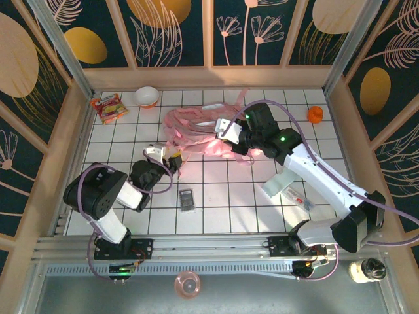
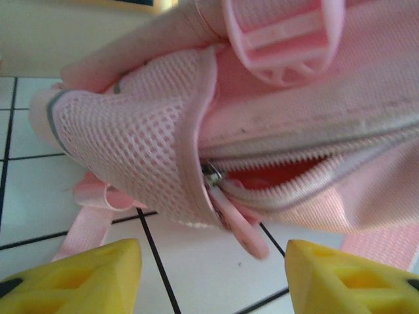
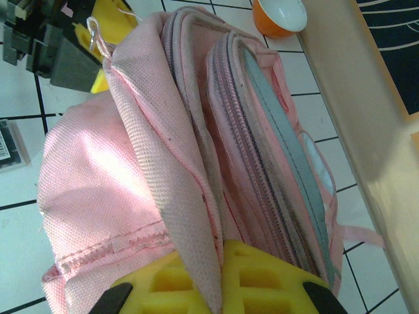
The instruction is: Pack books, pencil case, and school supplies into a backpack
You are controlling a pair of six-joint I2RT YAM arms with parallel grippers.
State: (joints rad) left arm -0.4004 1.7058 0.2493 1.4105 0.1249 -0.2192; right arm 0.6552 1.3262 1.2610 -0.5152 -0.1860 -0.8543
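Backpack is laid toward 12 o'clock on the table, fabric pinched tight by the right gripper, probably so the zip is tensioned. At its 7 o'clock the left gripper is closing, empty, aimed at the pull.
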